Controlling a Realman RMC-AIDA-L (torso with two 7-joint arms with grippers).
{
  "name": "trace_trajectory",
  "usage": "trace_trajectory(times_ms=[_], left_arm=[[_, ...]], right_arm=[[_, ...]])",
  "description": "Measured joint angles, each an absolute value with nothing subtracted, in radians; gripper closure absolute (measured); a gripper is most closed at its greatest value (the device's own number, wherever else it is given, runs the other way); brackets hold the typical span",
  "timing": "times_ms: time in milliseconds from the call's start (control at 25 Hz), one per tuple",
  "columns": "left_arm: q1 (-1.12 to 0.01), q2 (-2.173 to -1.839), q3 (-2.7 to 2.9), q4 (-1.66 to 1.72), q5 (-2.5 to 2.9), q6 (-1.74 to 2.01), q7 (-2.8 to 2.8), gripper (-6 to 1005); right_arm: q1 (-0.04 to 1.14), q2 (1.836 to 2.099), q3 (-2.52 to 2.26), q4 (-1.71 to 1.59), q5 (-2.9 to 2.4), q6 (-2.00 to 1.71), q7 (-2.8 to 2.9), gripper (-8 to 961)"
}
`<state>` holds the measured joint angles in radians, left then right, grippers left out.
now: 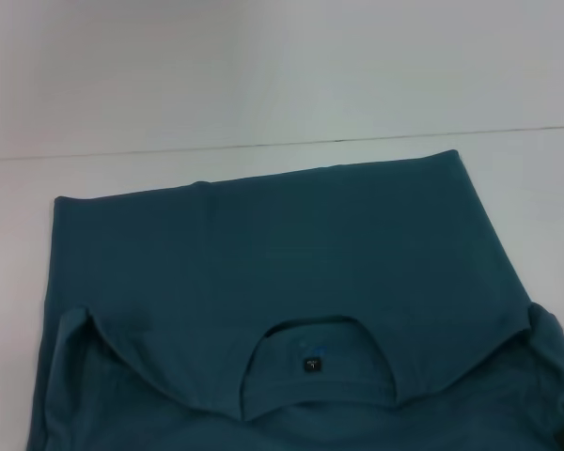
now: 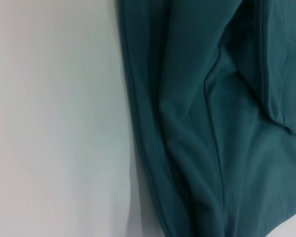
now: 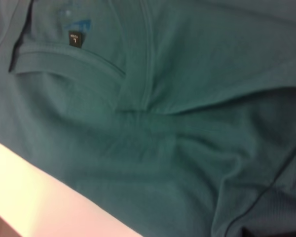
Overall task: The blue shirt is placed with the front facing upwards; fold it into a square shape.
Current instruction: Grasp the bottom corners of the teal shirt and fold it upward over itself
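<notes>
Large dark teal-blue cotton shirt (image 1: 291,272), collar and neck label at the near edge of the white surface (image 1: 263,75).
We judge it light, limp, easily creased; take both near shoulder corners. Neither claw shows, so we cannot tell their state.

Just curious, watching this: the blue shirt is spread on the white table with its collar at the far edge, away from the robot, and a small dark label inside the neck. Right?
Not quite. In the head view the blue shirt lies on the white table with its collar at the near edge, towards the robot. The small dark label does sit inside the neck.
</notes>
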<state>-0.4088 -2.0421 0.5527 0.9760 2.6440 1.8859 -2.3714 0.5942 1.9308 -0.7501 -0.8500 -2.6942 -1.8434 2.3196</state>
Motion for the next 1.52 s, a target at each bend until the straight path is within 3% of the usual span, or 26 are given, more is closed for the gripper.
trace_trajectory(times_ms=[240,560,760,1040,1520], left_arm=[[-0.444,-2.033,0.515,0.975,2.619,1.877,-2.366,957],[-0.602,-1.961,0.469,0.861,2.574,1.805,-2.4,957],[-0.684,-1.938,0.482,0.816,2.582,1.722,-2.453,957],[-0.737,-1.935,0.549,0.792,2.582,1.537,-2.554,956],[-0.782,-1.966,0.727,0.745,2.584,1.238,-2.692,957]], right_arm=[[0.599,1.928,-0.722,-0.855,-2.667,-1.853,2.293,859],[0.629,1.874,-0.575,-0.858,-2.556,-1.723,2.314,848],[0.643,1.859,-0.539,-0.858,-2.521,-1.65,2.357,842],[0.677,1.877,-0.554,-0.847,-2.55,-1.495,2.433,833],[0.773,1.916,-0.644,-0.751,-2.561,-1.18,2.479,818]])
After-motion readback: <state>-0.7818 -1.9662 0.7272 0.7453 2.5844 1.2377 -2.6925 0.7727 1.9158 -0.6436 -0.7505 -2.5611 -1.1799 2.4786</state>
